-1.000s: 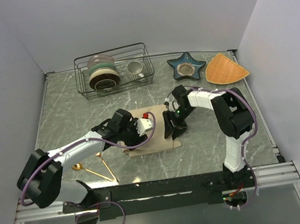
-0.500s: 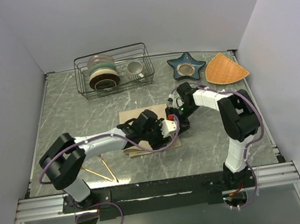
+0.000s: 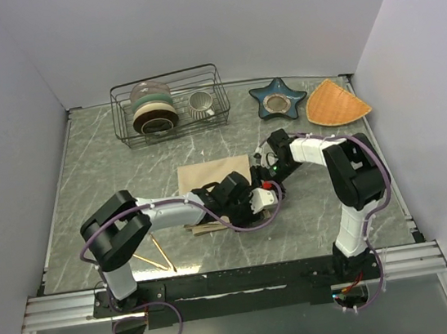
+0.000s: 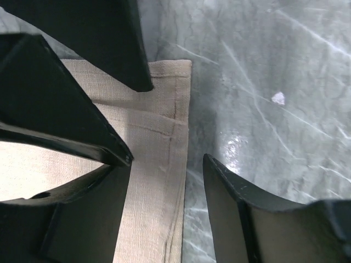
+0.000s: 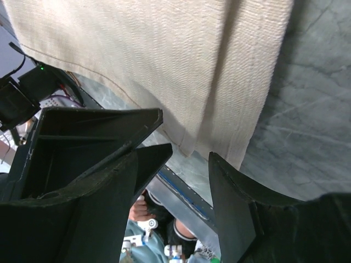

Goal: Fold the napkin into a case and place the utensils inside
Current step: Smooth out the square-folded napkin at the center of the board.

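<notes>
Mid-table, seen from my remote station: the plain beige-tan cloth napkin [image 3: 212, 171] lies folded flat on the grey marbled table [image 3: 109, 174], with both arms bent in over its right-hand end. The left gripper [image 4: 167, 159] stands with its jaws parted. One finger [image 4: 82, 219] is over the cloth and the other over bare stone, and the napkin's stitched hem runs up between them with nothing pinched. The right gripper [image 5: 189, 153] is likewise spread, with the layered edge of the cloth showing through the gap. It grips nothing that I can see.

The two thin shiny gold metal utensils [image 3: 159, 251] lie in a V on the table near the front edge, left of the napkin and clear of it. The left arm partly hides them, so I cannot tell fork from spoon.

Along the far side stand a black wire dish rack [image 3: 122, 118] holding plates and a cup, a dark blue star-shaped dish [image 3: 278, 98] and an orange wedge-shaped woven mat [image 3: 336, 103].
</notes>
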